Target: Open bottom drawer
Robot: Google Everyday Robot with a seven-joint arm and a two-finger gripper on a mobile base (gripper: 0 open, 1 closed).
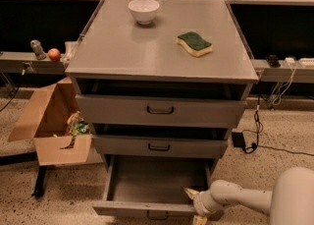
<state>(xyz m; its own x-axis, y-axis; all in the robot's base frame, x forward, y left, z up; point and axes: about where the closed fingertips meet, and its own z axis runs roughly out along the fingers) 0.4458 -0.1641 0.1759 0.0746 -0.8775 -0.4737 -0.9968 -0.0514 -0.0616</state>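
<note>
**A:** What are the jaws doing?

**B:** They are straddling the front panel of the bottom drawer, one tip sitting inside and one hanging outside. So the gripper is looking open around that panel, at the cabinet's lower right (my reading, since the gap itself is hard to make out).

**A:** Why there and not on the handle?

**B:** I am guessing the panel's edge would give a firmer hold for a straight pull than the small loop. The arm is reaching in low from the cabinet's right, which is suiting that grip.

**A:** And where is the drawer sitting?

**B:** It is standing well out of the cabinet's base, showing its bare grey floor. I am judging the task nearly done, if not finished.

**A:** The other two?

**B:** The top drawer and middle drawer are each sitting slightly out, with a dark gap showing above each front.

**A:** Anything at risk?

**B:** A bowl and a sponge are resting on the cabinet's top, well away from the pull. A box is lying open at the cabinet's left, clear of the drawer's path.
</note>
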